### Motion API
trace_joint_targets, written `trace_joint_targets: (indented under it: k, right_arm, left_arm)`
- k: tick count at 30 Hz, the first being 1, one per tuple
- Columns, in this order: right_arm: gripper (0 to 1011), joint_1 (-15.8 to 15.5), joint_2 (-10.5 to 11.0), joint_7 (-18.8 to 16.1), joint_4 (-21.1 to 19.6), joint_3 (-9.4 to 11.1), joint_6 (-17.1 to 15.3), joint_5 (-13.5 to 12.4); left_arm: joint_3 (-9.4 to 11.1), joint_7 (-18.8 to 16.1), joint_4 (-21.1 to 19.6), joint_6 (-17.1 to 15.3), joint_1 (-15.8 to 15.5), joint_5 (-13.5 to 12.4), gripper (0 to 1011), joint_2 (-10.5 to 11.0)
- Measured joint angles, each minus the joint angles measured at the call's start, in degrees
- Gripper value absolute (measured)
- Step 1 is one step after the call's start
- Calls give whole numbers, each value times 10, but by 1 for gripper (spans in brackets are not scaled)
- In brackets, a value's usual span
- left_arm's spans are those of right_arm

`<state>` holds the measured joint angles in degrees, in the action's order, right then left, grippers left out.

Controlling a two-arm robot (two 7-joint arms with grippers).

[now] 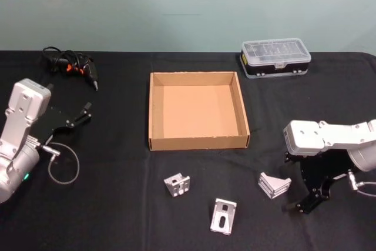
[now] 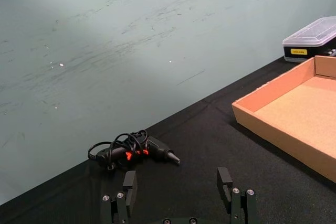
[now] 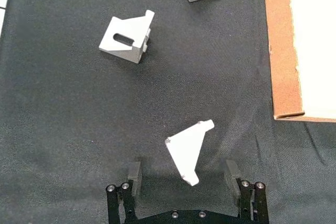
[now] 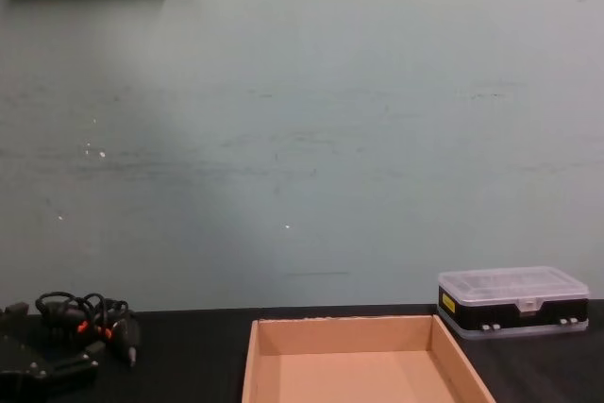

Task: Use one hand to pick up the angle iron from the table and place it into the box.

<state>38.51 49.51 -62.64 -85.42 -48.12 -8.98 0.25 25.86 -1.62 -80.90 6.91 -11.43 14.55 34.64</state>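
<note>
Three silver angle irons lie on the black table (image 1: 117, 204) in front of the tan cardboard box (image 1: 200, 142): one on the left (image 1: 177, 184), one in the middle (image 1: 224, 216) and one on the right (image 1: 274, 184). My right gripper (image 1: 308, 203) hovers low just to the right of the right-hand one. In the right wrist view this gripper (image 3: 182, 164) is open, and that angle iron (image 3: 188, 148) lies partly between its fingers (image 3: 134, 174), untouched. My left gripper (image 1: 82, 114) rests open at the table's left, nothing between its fingers (image 2: 129, 182).
A black glue gun with orange marks (image 1: 70, 66) lies at the back left. A clear-lidded plastic case (image 1: 275, 57) stands behind the box to the right. The box (image 3: 281, 51) has nothing inside; its near corner is close to the right-hand iron.
</note>
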Motion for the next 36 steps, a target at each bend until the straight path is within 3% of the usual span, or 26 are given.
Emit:
trace_joint_targets:
  k: [7,17,24,36]
  right_arm:
    - [995,5,-5,0,10,-5,0,0]
    - [737,6,-7,5,17,-5,5,-8]
    - [479,7,-7,6,21,-5,11,-13]
    - [127,9,-6,6,21,-6,16,-17]
  left_arm:
    - [0,0,0,0,0,0,1000,0]
    - [0,0,0,0,0,0,1000,0]
    - [0,0,0,0,0,0,1000,0]
    - [0,0,0,0,0,0,1000,0]
